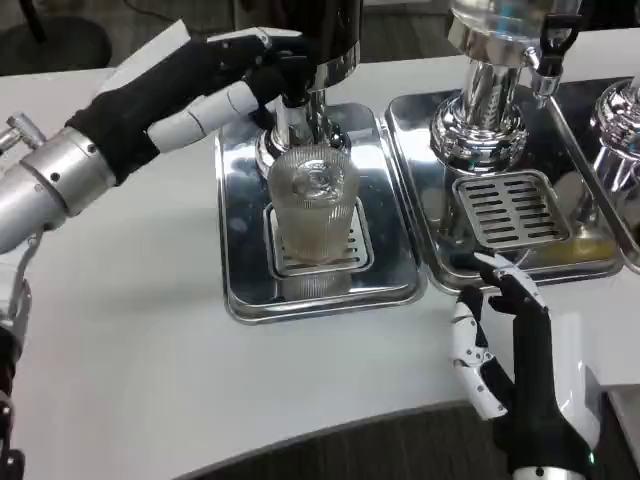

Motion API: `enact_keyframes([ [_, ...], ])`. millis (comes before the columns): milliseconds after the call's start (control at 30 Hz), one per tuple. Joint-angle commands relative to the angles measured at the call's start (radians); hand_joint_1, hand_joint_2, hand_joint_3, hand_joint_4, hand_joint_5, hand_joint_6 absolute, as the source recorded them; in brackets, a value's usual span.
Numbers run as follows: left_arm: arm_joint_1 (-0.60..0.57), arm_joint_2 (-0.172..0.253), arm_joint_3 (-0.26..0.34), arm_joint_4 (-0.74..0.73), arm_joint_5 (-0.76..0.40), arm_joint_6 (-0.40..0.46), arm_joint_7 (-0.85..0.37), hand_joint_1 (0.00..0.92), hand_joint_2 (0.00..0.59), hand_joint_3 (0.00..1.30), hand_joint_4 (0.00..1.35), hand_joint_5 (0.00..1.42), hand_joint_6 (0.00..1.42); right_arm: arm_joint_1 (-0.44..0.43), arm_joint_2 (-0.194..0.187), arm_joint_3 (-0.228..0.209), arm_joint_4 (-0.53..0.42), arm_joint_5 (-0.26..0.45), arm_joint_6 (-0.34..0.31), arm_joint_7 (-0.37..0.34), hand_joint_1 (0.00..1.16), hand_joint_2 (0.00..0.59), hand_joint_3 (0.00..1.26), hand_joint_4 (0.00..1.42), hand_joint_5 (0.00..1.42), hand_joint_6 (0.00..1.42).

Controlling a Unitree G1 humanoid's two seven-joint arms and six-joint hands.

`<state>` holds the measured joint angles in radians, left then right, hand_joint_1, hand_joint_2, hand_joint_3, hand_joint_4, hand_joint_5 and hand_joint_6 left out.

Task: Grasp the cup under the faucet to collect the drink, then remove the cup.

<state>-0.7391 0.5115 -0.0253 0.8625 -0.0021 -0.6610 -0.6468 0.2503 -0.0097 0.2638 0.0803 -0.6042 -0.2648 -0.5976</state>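
A clear ribbed cup (315, 205) stands upright on the grate of the left steel drip tray (240, 260), directly below the faucet (297, 95) of the left dispenser. My left hand (190, 85) is raised at the upper left, its fingers reaching to the faucet above the cup; whether they press it is hard to tell. It holds nothing that I can see. My right hand (510, 355) hovers low at the lower right, just in front of the second tray, fingers apart and empty. Liquid level in the cup is unclear.
A second drip tray (420, 170) with a slotted grate (512, 205) holds another chrome dispenser (490, 90) to the right. A third dispenser (620, 120) sits at the far right edge. The white table's front edge runs across the bottom.
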Motion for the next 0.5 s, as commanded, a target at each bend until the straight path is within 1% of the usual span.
enact_keyframes([
  [33,0.042,0.02,0.004,-0.061,-0.021,0.003,-0.051,0.0,0.045,0.27,0.27,0.31,0.55,-0.006,-0.001,-0.004,0.006,0.019,-0.015,0.011,0.36,0.535,0.41,0.26,0.28,0.36],
  [200,0.057,0.022,0.004,-0.09,-0.027,0.009,-0.061,0.0,0.045,0.27,0.29,0.32,0.56,-0.006,-0.001,-0.012,-0.002,0.032,-0.014,0.023,0.36,0.535,0.41,0.26,0.28,0.36],
  [367,0.057,0.026,-0.001,-0.09,-0.007,0.007,-0.039,0.0,0.045,0.27,0.29,0.32,0.56,-0.009,-0.004,-0.017,-0.004,0.037,-0.016,0.032,0.36,0.535,0.41,0.26,0.28,0.36],
  [500,0.06,0.04,-0.009,-0.092,0.038,-0.029,0.002,0.0,0.045,0.27,0.29,0.33,0.55,-0.009,-0.004,-0.02,-0.001,0.041,-0.018,0.033,0.36,0.535,0.41,0.26,0.28,0.36],
])
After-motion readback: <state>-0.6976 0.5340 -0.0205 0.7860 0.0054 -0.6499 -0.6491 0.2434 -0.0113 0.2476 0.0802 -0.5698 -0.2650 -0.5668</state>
